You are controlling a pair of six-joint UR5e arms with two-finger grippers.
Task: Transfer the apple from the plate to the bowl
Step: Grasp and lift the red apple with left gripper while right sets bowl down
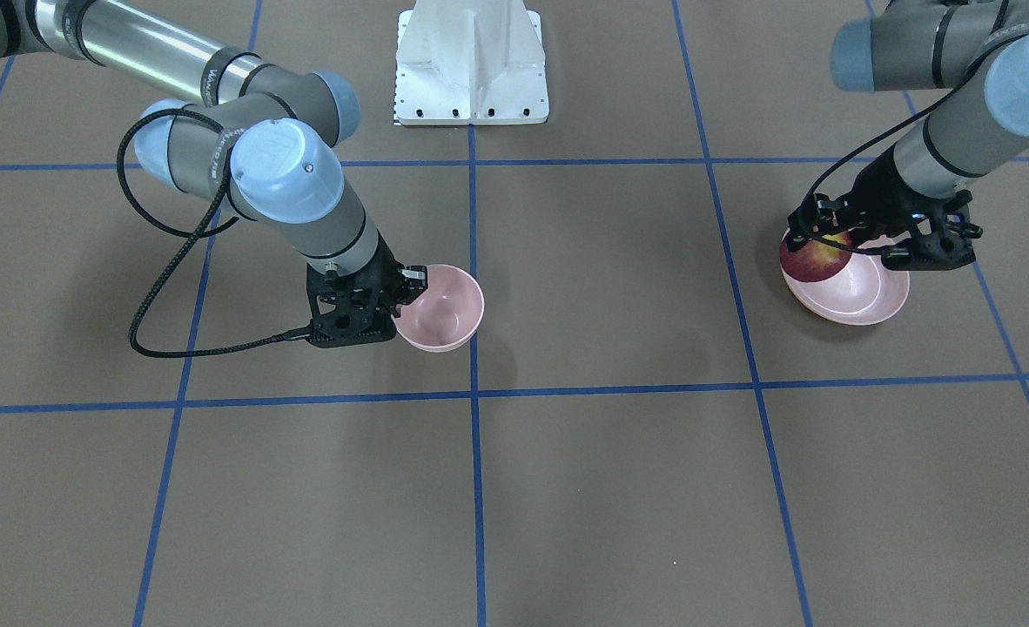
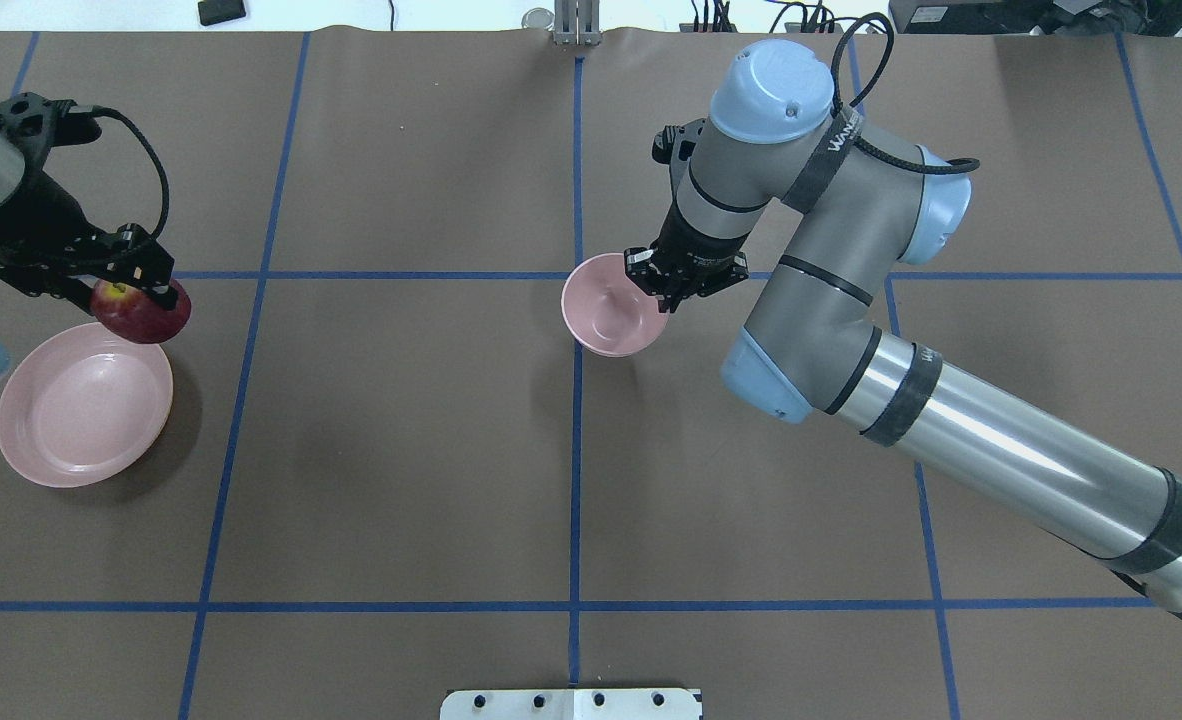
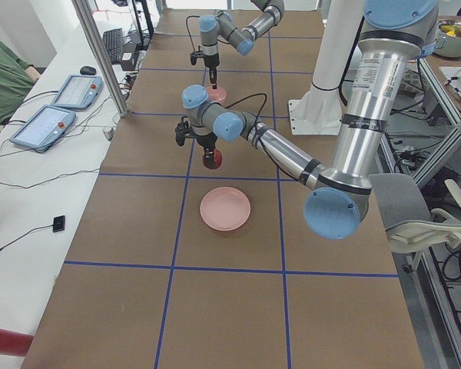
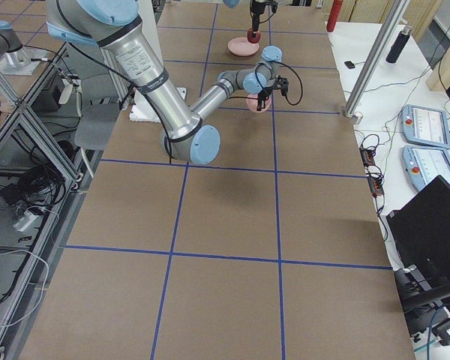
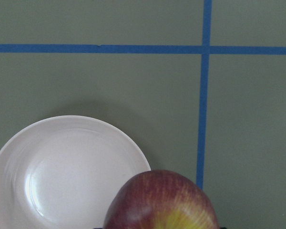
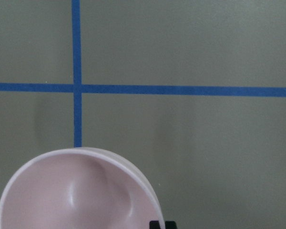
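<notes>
My left gripper (image 2: 131,292) is shut on the dark-red apple (image 2: 143,312) and holds it in the air just past the far right rim of the plate (image 2: 71,420). The pale-pink plate is bare; it also shows in the left wrist view (image 5: 62,167), with the apple (image 5: 162,202) at the bottom. In the front view the apple (image 1: 815,259) hangs over the plate (image 1: 854,296). My right gripper (image 2: 663,288) is shut on the rim of the small pink bowl (image 2: 606,320), near the table's middle. The bowl (image 1: 445,305) is empty and looks slightly tilted.
The brown table carries a grid of blue tape lines (image 2: 576,450). The white robot base plate (image 1: 471,70) stands at the table's robot side. My right arm's long links (image 2: 951,420) stretch over the table's right half. Operator pendants (image 3: 69,92) lie off the table's edge.
</notes>
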